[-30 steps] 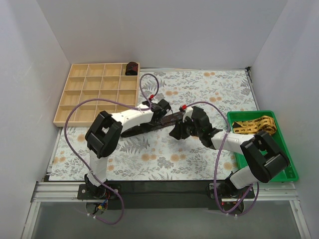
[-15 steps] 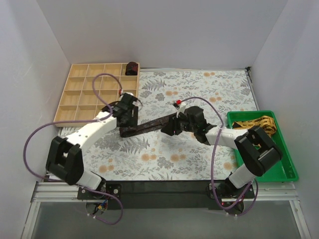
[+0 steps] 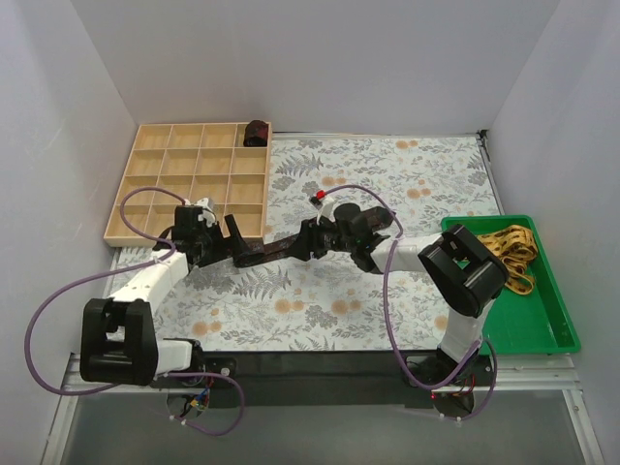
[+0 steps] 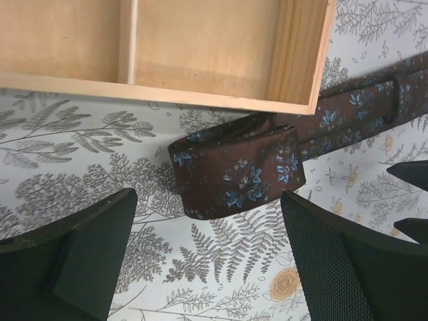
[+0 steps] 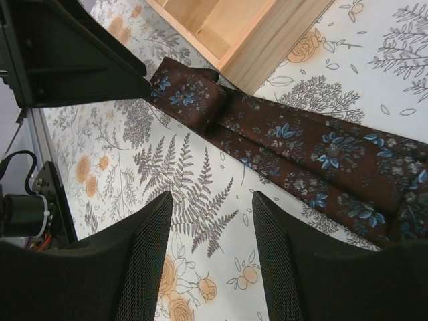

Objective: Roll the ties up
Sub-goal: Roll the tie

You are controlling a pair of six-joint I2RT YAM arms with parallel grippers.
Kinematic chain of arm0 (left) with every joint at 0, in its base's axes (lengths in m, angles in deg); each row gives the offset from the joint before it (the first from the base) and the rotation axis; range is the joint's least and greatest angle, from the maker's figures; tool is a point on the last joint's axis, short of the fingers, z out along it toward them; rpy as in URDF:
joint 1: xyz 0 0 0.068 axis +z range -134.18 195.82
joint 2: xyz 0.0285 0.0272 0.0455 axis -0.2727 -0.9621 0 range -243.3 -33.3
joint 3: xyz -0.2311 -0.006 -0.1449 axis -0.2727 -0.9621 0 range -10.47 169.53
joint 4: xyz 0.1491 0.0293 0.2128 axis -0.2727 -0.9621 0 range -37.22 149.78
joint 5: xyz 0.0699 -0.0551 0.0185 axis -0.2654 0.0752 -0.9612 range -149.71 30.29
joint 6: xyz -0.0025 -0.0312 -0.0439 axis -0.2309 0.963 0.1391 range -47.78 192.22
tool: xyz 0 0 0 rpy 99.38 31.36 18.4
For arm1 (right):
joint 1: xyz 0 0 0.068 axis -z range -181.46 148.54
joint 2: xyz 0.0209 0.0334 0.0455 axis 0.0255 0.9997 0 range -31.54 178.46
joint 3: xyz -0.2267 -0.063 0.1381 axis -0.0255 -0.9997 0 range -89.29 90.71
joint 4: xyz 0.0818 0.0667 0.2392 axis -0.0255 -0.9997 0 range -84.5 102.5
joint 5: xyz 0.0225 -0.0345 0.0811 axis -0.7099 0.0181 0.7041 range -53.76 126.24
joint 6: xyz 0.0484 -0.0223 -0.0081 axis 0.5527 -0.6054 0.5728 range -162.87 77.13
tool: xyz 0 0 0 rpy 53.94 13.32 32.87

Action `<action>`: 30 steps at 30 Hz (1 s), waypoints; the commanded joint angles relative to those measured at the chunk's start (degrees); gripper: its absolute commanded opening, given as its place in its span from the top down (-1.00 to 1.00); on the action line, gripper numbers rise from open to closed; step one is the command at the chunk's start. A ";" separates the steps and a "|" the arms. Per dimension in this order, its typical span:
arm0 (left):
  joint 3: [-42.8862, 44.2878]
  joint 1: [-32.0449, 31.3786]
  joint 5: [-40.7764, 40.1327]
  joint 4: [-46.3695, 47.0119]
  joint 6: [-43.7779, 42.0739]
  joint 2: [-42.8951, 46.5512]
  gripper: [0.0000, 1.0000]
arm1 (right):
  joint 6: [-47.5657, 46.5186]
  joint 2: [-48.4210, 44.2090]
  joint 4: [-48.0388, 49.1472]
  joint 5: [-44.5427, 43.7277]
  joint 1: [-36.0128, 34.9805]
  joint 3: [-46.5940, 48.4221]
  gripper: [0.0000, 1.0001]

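one dark tie [image 3: 281, 248] on the bench [image 3: 387, 174], one rolled tie [image 3: 256, 132] in the wooden tray [image 3: 155, 179], one yellow tie [image 3: 504, 242] in the green bin [image 3: 542, 329], left tool [image 4: 207, 200] and right tool [image 5: 210, 200] both gaping, empty

The maroon tie [image 4: 241, 170] with small blue flowers is lying flat, its folded-over end resting just ahead of the left gripper [image 4: 207, 200], its length stretching past the right gripper [image 5: 212, 200]. A dark rolled tie [image 3: 256, 132] is sitting well beyond both, and a yellow tie [image 3: 504, 247] is lying crumpled well to the right of the right one.

Plain white walls [image 3: 320, 58], floral-print table cover [image 3: 320, 310], soft even light
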 commanded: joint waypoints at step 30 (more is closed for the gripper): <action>-15.10 -5.27 8.12 25.60 17.31 0.99 -0.61 | 7.79 10.05 5.08 2.47 -0.70 9.19 -0.01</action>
